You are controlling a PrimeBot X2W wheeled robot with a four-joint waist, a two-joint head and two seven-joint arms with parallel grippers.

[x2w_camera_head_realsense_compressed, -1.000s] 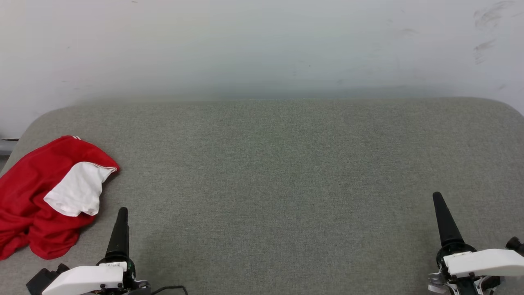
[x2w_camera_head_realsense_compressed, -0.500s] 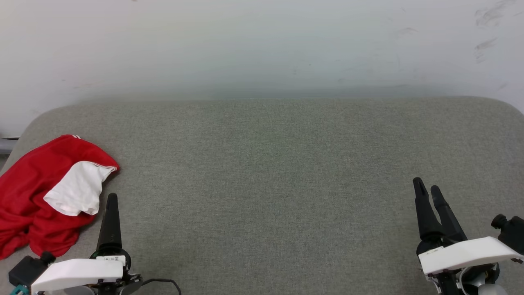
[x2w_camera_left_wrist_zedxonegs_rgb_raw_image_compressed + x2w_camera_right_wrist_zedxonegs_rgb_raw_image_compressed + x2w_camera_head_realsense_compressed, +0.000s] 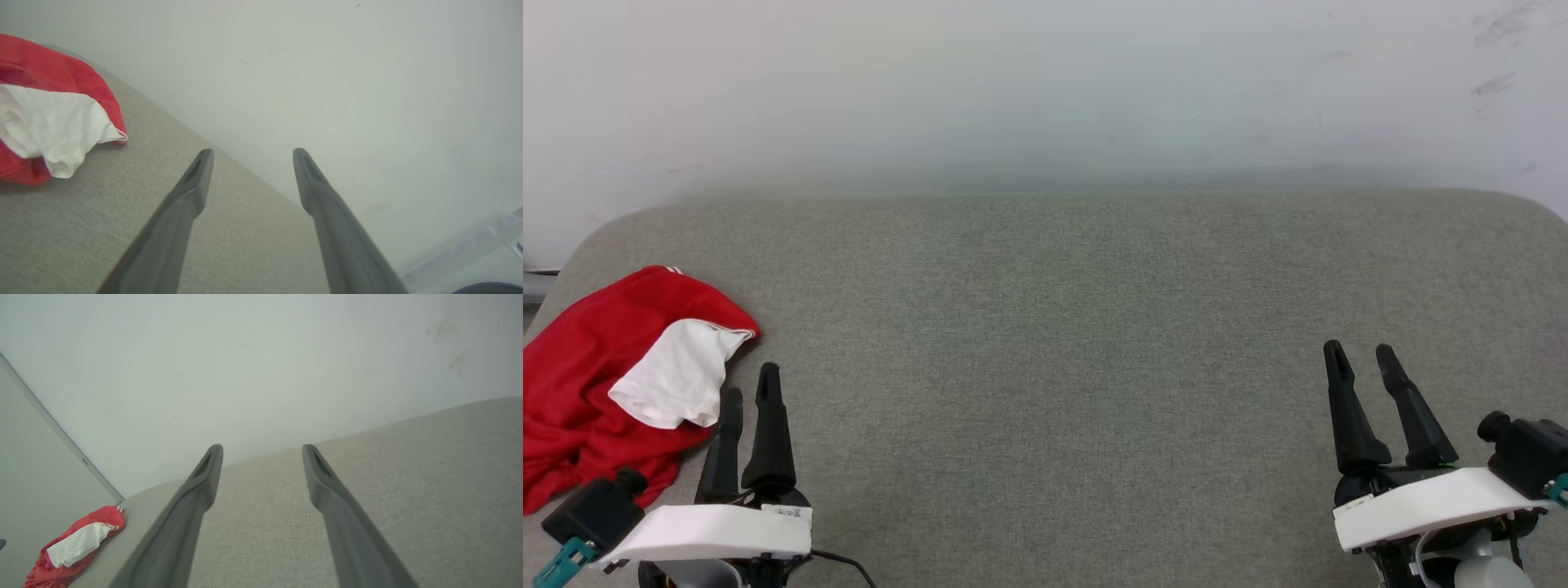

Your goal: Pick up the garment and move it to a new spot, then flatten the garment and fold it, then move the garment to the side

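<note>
Fingers (image 3: 769, 425) of the left gripper (image 3: 750, 381) stood apart and empty, well above the near left of the grey fabric-covered table (image 3: 1062, 327), just beside the garment (image 3: 580, 384). Right gripper (image 3: 1359, 349) likewise spread, holding nothing, well apart at the near right. We found the garment, a red jersey, crumpled at the table's left end, one white sleeve (image 3: 674, 380) lying over the top, numerals hidden. Its left part ran out of the head view; we could not tell whether it overhung the edge.

Step in hand, as we judged it: the pick-up. Our advice was to bring the left fingers down on a raised red fold beside the sleeve, pinch deep enough to catch cloth rather than skim the table, then lift clear before carrying toward the open middle. Loose cloth might drag.
</note>
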